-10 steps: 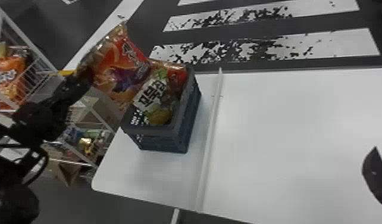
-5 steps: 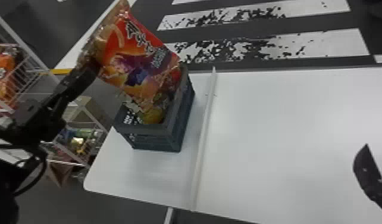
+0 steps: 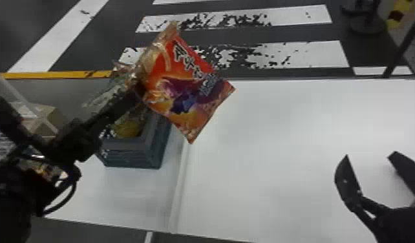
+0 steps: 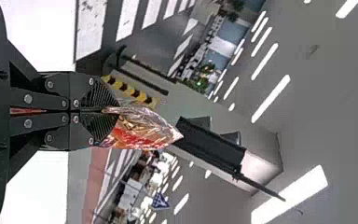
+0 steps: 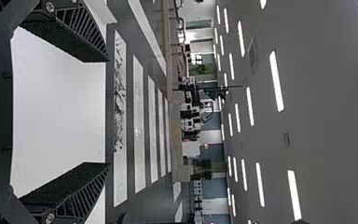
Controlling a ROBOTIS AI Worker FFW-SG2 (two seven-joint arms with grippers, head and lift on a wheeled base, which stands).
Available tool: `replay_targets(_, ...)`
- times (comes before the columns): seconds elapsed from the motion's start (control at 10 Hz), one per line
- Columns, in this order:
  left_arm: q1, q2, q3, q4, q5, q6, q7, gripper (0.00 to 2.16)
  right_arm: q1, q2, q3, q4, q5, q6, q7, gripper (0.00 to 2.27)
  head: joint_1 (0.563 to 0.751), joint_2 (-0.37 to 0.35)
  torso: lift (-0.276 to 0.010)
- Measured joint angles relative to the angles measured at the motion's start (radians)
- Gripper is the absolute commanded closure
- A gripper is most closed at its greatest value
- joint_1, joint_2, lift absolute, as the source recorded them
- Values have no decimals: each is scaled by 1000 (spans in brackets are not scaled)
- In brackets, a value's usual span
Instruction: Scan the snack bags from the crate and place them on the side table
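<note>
Orange bag (image 3: 187, 93) in left pincer (image 3: 139, 89)

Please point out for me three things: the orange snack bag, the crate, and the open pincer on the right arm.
Orange snack bag (image 3: 184, 87): head view, on its printed front.
Crate (image 3: 131, 158): head view, on its near side wall.
Right pincer (image 5: 105, 112): right wrist view, midway between its fingertips.

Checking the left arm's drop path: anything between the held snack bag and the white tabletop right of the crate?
Nothing visible stands between the snack bag and the white tabletop. The right gripper sits at that tabletop's right side, so a drop far over there might crowd it.
</note>
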Motion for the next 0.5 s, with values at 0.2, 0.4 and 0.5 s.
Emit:
replay_targets(0.2, 2, 0, -187, 154, 11, -47, 8, 2142, 7, 0, 2, -11, 0, -1, 0, 83, 695, 7, -94)
replay_targets(0.4, -26, 0, -357, 271, -25, -101, 23, 2142, 23, 0, 0, -31, 0, -2, 0, 83, 695, -112, -94)
replay_targets(0.5, -53, 0, -423, 322, -69, -104, 39, 2142, 29, 0, -5, -39, 0, -2, 0, 83, 695, -134, -94)
